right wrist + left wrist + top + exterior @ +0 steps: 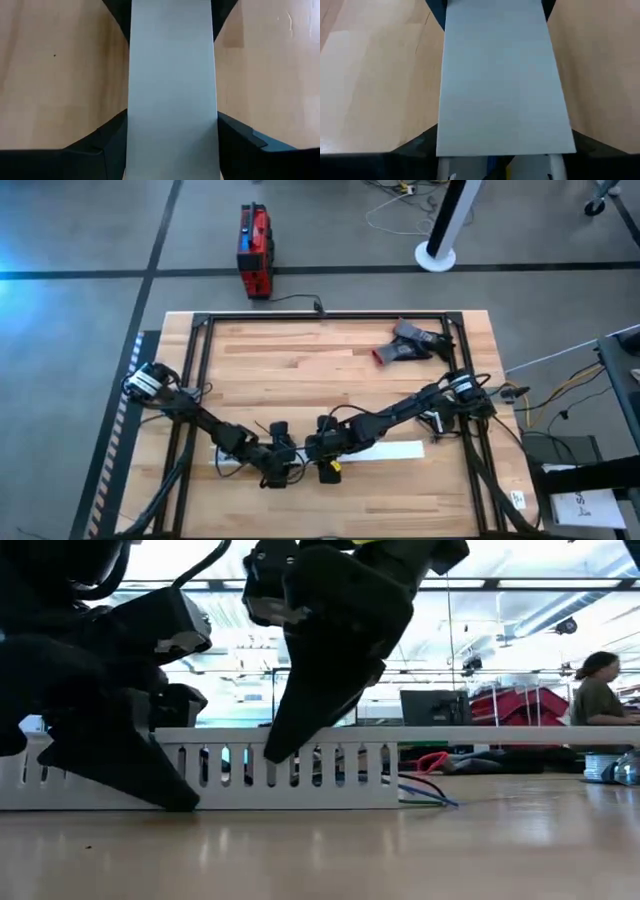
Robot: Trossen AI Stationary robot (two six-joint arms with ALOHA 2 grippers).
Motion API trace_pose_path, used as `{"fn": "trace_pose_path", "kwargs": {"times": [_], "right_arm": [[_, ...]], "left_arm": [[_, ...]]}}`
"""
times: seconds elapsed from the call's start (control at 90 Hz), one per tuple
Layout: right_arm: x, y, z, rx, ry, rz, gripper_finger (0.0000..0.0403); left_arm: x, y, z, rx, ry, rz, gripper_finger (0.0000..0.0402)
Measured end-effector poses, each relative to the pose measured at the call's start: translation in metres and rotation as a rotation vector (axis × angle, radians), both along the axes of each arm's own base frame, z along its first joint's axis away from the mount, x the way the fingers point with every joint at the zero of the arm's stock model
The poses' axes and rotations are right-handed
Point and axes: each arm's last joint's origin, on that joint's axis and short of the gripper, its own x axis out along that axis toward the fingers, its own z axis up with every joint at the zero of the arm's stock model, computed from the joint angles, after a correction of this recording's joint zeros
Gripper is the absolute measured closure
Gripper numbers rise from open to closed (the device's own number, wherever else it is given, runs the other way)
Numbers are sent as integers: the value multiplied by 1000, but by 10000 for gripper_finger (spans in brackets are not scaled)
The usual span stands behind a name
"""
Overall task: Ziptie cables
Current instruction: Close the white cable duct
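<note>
A long white slotted channel (pixel 385 451) lies flat on the wooden table near its front edge, closed face up. The cables (pixel 432 794), thin blue, green and dark wires, trail out of its right end onto the table. My left gripper (pixel 276 467) straddles the channel left of its middle. My right gripper (pixel 326 459) straddles it just to the right of that. In both wrist views the white channel (pixel 500 80) (pixel 172 75) runs between the dark fingers. I cannot make out the ziptie in any view. My left gripper comes from above with its fingers across the channel, one finger (pixel 417 145) on each long side wall. In the low view its near finger (pixel 150 785) reaches down to the table. The channel stays flat on the table. My right gripper holds the channel's two long side walls between its fingers (pixel 107 142), slanting down from above and lying across the channel. Its near fingertip (pixel 285 745) rests against the slotted wall (pixel 330 775). The channel lies on the table.
A pair of dark work gloves with a red part (pixel 405 346) lies at the table's far right. A black frame (pixel 320 317) runs along the table's edges. A red box (pixel 254 250) stands on the floor beyond. A person (pixel 598 690) sits in the room behind.
</note>
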Motion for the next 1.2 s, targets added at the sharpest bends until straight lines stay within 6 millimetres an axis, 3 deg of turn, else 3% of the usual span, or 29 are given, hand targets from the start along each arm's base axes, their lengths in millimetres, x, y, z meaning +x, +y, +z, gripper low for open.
{"fn": "trace_pose_path", "kwargs": {"times": [0.233, 0.444, 0.633, 0.789, 0.956, 1.2], "right_arm": [[2, -1, 1, -17, -16, -18, 185], [0, -2, 0, -21, 5, -30, 185], [-1, -2, -1, -19, 10, -41, 185], [-1, -2, -1, -18, 11, -38, 181], [-2, -1, -1, -17, 12, -25, 185], [2, 0, -1, -35, -41, 33, 178]], "left_arm": [[-16, 3, 22, -81, 73, -17, 89], [-42, 1, 30, -101, 209, 0, 69], [-52, 1, 17, -96, 308, 65, 75], [-48, -2, 5, -56, 304, 50, 80], [-41, -5, 7, -38, 235, 49, 91], [-39, -4, 7, -31, 213, 59, 166]]}}
